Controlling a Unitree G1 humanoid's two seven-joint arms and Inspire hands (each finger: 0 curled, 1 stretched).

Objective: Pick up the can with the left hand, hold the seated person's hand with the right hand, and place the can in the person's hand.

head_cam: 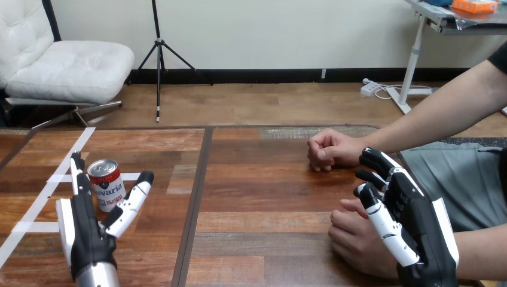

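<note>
The wooden table (263,197) spreads before me in dark and reddish planks, with a seam running down its middle. White tape lines (45,194) cross its left part. It looks flat and smooth, so I judge the can would slide if nudged, not tip.

The person sits at the right side with both forearms on the wood. The person's farther hand (330,149) is curled loosely on the table, and the person's nearer hand (353,236) lies low by the table's edge, knuckles toward me.

My right hand (412,221) stands on edge just beside that nearer hand and partly in front of it. Its fingers are relaxed and a little bent, wrapped round nothing. Whether it touches the person's hand I cannot tell.

My left hand (89,230) is spread open around the can (106,185), fingers on the can's left and thumb on its right, neither pressing it.

The can stands upright on the left part of the table, by the tape, well apart from the person.

The step in hand, as I judge it, is the grasp. I should close fingers and thumb evenly at mid-height, squarely opposed, firm enough to lift without denting the thin wall.
</note>
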